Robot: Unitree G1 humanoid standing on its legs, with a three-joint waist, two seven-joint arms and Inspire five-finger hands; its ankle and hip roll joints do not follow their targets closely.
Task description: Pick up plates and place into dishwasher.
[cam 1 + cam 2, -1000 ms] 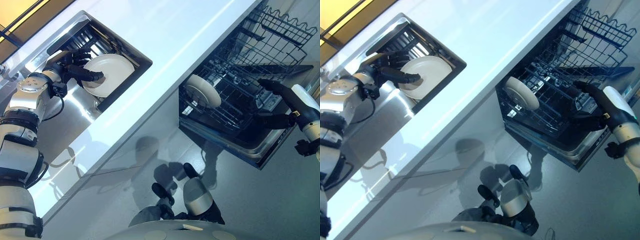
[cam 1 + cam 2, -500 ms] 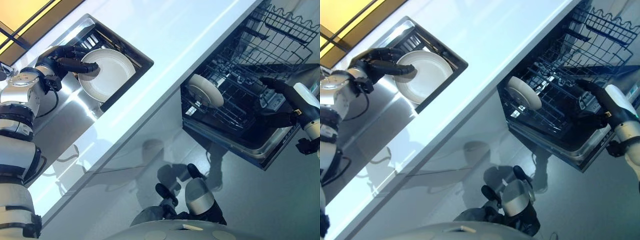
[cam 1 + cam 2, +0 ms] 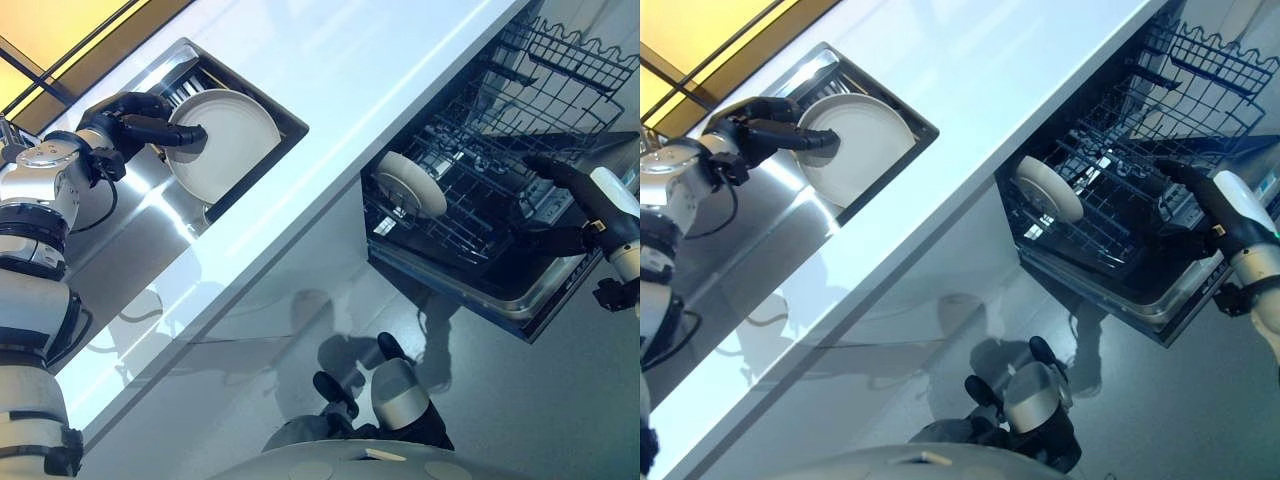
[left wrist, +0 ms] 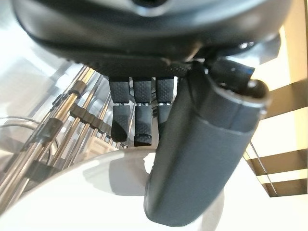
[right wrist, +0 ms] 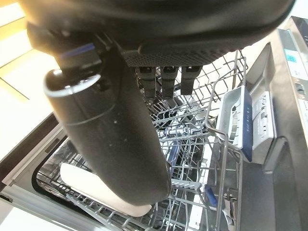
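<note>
Plate pinched at the sink, rack waiting

Left eye view: the left hand (image 3: 150, 128) reaches into the sink (image 3: 286, 130) set in the white counter (image 3: 380, 60), thumb laid across the face of a white plate (image 3: 228, 142) that stands tilted on edge. Below the counter, the open dishwasher (image 3: 470, 200) has its lower rack (image 3: 455, 230) pulled out, with a second plate (image 3: 413, 184) already upright in it. The right hand (image 3: 570, 190) hovers at the rack's near corner.

Right eye view: same layout; the right hand (image 3: 1200, 200) has its fingers stretched out straight over the wire rack, holding nothing.

Left wrist view: the thumb (image 4: 197, 159) presses on the plate's front face while the fingers (image 4: 137, 115) curl behind its rim, so the hand is closed on the plate in a pinch. Metal bars of a sink rack (image 4: 57, 125) run behind.

Right wrist view: relaxed fingers (image 5: 163, 77) hang above the rack, with the stowed plate (image 5: 96, 187) below.

The step in hand looks to be the pick-up. Next, the plate needs setting upright in the sink rack.
</note>
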